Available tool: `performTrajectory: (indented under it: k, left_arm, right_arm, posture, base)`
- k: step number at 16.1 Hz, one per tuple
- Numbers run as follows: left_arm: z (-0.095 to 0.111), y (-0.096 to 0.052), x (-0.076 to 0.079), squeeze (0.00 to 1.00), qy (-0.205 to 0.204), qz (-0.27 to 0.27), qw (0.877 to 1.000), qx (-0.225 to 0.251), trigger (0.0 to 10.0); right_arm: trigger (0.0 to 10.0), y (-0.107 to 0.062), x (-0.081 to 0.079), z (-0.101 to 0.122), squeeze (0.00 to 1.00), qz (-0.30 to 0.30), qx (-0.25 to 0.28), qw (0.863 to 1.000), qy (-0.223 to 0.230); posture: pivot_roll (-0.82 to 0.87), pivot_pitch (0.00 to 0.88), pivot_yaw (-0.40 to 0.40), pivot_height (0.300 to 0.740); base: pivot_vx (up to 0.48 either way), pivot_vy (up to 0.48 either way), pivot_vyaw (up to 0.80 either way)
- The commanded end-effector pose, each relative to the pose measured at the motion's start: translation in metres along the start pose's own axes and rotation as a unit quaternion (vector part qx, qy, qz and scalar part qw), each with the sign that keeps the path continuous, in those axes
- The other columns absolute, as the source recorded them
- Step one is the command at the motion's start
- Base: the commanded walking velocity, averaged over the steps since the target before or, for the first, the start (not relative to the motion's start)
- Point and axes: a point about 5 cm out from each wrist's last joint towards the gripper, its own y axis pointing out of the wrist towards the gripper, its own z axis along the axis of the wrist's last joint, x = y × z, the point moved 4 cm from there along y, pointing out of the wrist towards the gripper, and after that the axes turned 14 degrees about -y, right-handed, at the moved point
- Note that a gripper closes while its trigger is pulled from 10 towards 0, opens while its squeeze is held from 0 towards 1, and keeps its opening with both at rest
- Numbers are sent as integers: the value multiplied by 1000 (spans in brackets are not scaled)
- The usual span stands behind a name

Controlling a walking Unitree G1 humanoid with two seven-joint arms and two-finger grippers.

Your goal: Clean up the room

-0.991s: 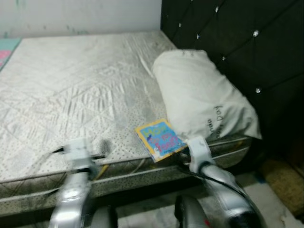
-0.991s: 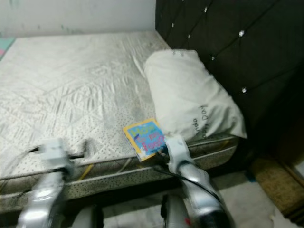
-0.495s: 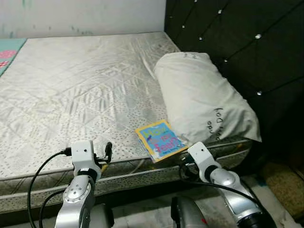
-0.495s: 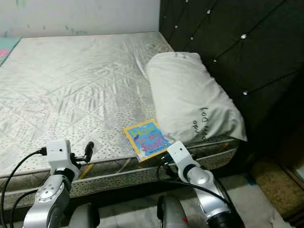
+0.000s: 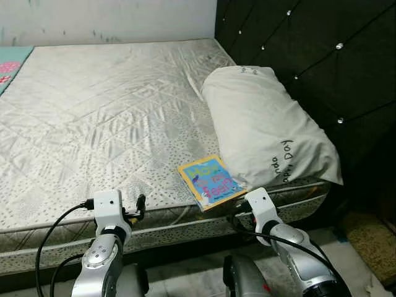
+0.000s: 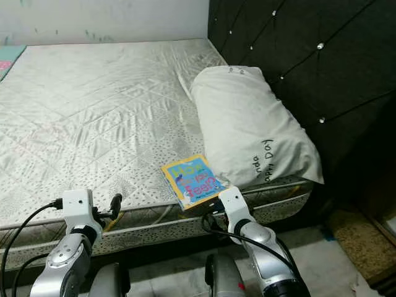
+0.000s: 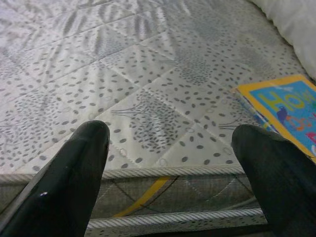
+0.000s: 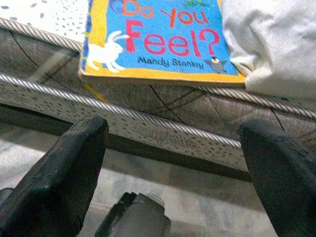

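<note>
A blue and yellow children's book [image 5: 211, 181] lies on the front edge of the bare mattress [image 5: 111, 117], with one corner against a white pillow [image 5: 266, 124]. Its cover [image 8: 158, 39] reads "How Do You Feel?". My right gripper [image 8: 175, 133] hangs open just below and in front of the book, level with the mattress side. Further left along that edge, my left gripper [image 7: 173, 143] is open too. It points across the mattress, with the book [image 7: 286, 111] off to its right. Neither gripper holds anything.
A black tufted headboard [image 5: 309, 55] rises behind the pillow on the right. A teal cloth [image 5: 7, 59] lies at the mattress's far left. A brown mat [image 5: 371, 238] sits on the floor at the lower right. A pale wall [image 5: 111, 18] runs along the far side.
The blur of a second ago has gone and the view has steadied. Both arms sit slightly lower at the mattress edge. Book and pillow lie as before.
</note>
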Motion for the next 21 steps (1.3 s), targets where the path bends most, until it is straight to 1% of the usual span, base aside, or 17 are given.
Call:
performTrajectory:
  k: [1,3,5,8,11,12,14,15,17,18,21]
  left_arm:
    - [2,0,2,0,2,-3,1000,0,10000]
    - [4,1,4,0,3,-5,1000,2,10000]
    - [6,2,4,0,5,-3,1000,6,10000]
    - [10,2,-4,0,10,16,1000,15,10000]
    - [13,2,-10,0,13,34,999,18,10000]
    - [14,1,-11,0,15,38,999,21,10000]
    - [16,-1,-13,0,13,37,999,23,10000]
    - [16,-2,-14,0,3,34,999,24,10000]
    - [18,-2,-12,0,2,28,999,28,10000]
    - [19,-1,-11,0,2,25,999,28,10000]
    - [18,-1,-7,0,1,19,999,26,10000]
  right_arm:
    - [10000,-3,-1,2,0,3,6,1000,7]
    - [10000,-5,-4,1,0,11,5,1000,7]
    - [10000,-5,-6,1,0,15,3,1000,8]
    - [10000,-2,-16,6,0,33,6,999,9]
    - [10000,5,-32,14,0,74,11,997,17]
    - [10000,7,-34,18,0,76,17,997,17]
    - [10000,12,-40,30,0,81,38,995,34]
    - [10000,13,-42,33,0,82,45,995,37]
    - [10000,12,-45,39,0,90,62,993,34]
    - [10000,12,-48,39,0,96,65,993,27]
    - [10000,12,-50,37,0,98,62,993,29]
  posture:
    - [-92,0,-24,545]
    - [-98,0,-20,526]
    - [-98,0,-19,526]
    - [-93,0,-19,526]
    - [-84,0,-20,526]
    - [-79,0,-18,526]
    - [-78,0,-15,526]
    - [-78,0,-14,526]
    - [-78,0,-13,526]
    - [-78,0,-12,526]
    - [-80,0,-12,526]
  base:
    - [0,0,0]
    - [0,0,0]
    - [0,0,0]
    - [0,0,0]
    - [0,0,0]
    - [0,0,0]
    - [0,0,0]
    - [0,0,0]
    - [127,0,0]
    - [307,0,800]
    - [379,0,800]
